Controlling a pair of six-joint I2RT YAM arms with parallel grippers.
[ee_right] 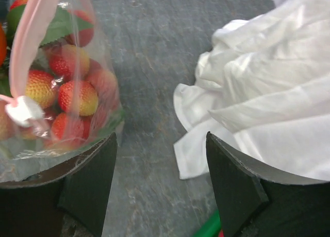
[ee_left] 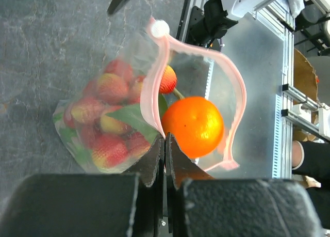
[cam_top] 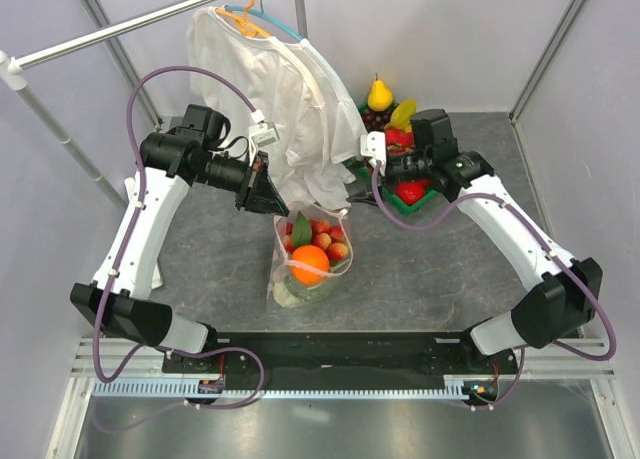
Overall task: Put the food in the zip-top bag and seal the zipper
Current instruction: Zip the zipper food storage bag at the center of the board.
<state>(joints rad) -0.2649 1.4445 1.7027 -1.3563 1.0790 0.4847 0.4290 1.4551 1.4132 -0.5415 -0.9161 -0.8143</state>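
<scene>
The zip-top bag (cam_top: 312, 257) stands on the table and holds an orange (cam_top: 310, 264) and a lychee bunch (cam_top: 325, 236) with green leaves. Its mouth is open. My left gripper (cam_top: 270, 193) is shut on the pink zipper strip (ee_left: 153, 87) at the bag's left rim (ee_left: 165, 140). The orange (ee_left: 193, 126) lies just beyond the jaws and the lychees (ee_left: 103, 126) to their left. The white tab (ee_left: 160, 28) sits at the strip's far end. My right gripper (cam_top: 358, 179) is open and empty (ee_right: 161, 144), with the bag (ee_right: 62, 82) and tab (ee_right: 23, 111) beside its left finger.
A white shirt (cam_top: 285, 99) hangs from a hanger on a rail, and its hem (ee_right: 258, 92) lies next to my right finger. A green crate (cam_top: 398, 208) with a pear (cam_top: 379, 94), a banana (cam_top: 402, 114) and red fruit stands at the back right.
</scene>
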